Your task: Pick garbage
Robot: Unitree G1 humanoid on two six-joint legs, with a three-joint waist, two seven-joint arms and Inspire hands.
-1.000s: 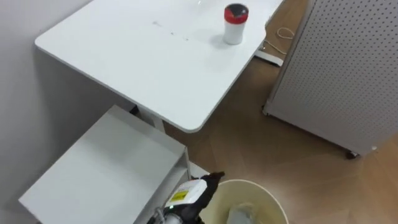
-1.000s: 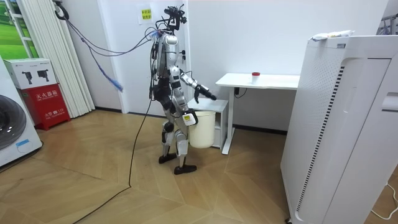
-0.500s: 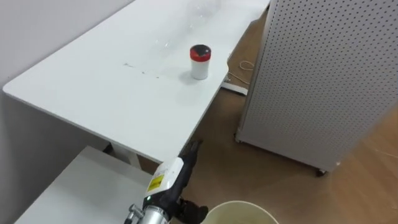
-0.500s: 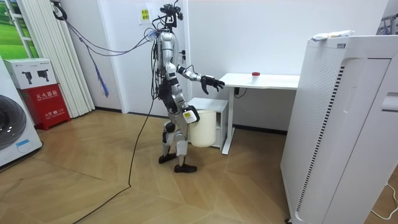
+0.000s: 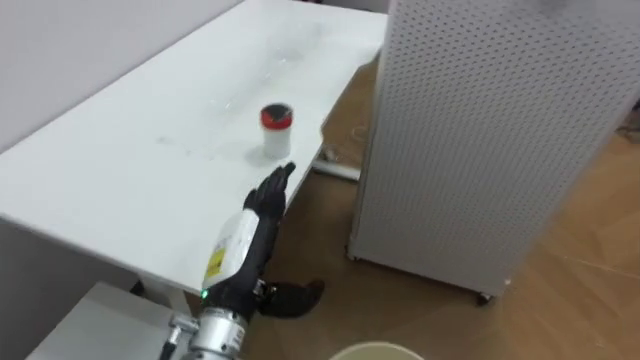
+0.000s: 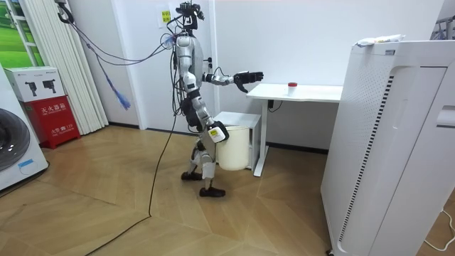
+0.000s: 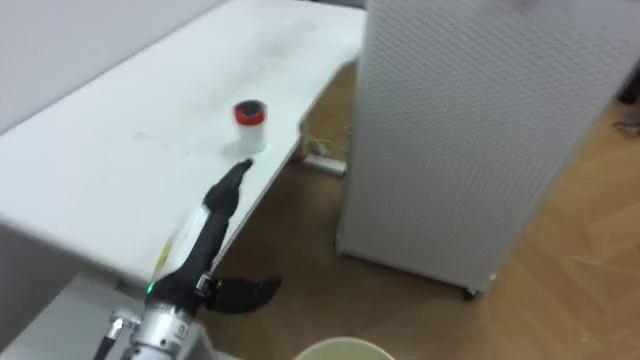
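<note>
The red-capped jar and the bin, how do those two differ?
The jar stands on the white table; the bin sits lower, beside the robot's legs. The jar is small, the bin far larger. The jar has a red cap; the bin is plain cream. Both stand upright.

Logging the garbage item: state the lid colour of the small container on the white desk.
Red. The lid shows best in the left eye view.
</note>
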